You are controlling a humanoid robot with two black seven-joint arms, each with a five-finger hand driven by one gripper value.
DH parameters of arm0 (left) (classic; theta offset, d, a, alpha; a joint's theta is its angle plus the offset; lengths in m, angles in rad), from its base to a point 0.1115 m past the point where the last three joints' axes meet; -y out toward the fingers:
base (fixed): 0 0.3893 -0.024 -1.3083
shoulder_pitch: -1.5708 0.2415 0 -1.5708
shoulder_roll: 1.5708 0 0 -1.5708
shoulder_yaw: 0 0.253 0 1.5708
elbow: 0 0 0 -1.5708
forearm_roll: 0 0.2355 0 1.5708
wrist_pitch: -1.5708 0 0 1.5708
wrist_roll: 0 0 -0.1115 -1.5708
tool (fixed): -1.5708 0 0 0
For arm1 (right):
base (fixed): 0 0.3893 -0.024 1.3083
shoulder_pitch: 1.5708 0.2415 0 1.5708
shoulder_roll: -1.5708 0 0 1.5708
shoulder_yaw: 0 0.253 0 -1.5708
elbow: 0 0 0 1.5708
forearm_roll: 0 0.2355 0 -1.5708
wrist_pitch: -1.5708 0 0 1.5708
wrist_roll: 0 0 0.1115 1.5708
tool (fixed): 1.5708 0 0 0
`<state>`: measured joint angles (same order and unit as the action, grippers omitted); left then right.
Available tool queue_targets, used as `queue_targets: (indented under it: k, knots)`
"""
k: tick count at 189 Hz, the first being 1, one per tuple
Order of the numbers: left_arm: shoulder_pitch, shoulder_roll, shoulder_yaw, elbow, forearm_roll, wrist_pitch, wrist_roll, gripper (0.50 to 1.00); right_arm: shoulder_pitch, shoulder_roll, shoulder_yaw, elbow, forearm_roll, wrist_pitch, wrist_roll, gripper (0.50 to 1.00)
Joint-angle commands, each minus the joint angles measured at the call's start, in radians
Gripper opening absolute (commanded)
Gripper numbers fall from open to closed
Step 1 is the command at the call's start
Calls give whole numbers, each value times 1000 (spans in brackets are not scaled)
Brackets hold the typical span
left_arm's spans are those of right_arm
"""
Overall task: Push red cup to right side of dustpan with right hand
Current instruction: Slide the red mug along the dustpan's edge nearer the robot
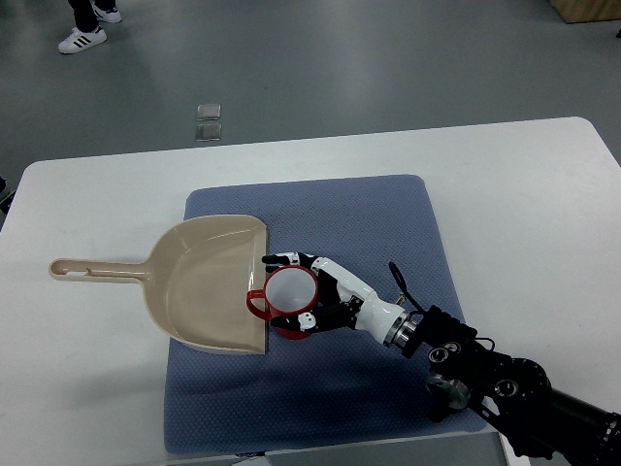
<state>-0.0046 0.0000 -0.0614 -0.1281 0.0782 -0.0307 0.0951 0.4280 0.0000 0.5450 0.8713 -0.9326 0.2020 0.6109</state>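
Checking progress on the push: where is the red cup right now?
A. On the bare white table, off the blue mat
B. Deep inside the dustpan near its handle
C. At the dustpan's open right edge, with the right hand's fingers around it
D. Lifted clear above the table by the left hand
C. The red cup sits on the blue mat against the open right edge of the dustpan, with the right hand curled around it.

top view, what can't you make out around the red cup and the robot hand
- Red cup right wall: covered by the right robot hand, top view.
- Cup's underside on the blue mat: hidden by the cup.
- Left arm: outside the frame.
- Right forearm: cut by the right and bottom edges.
- Dustpan edge beside cup: overlapped.
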Motion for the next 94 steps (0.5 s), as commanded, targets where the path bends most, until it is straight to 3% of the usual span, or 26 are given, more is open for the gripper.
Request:
queue_targets:
  k: [1,94]
  knots:
    - [0,0,0,1,0,0,0,1000,2,0,-16,2,-2,4,0,917]
    - [0,0,0,1,0,0,0,1000,26,0,-8,-2,-17,-1,0,917]
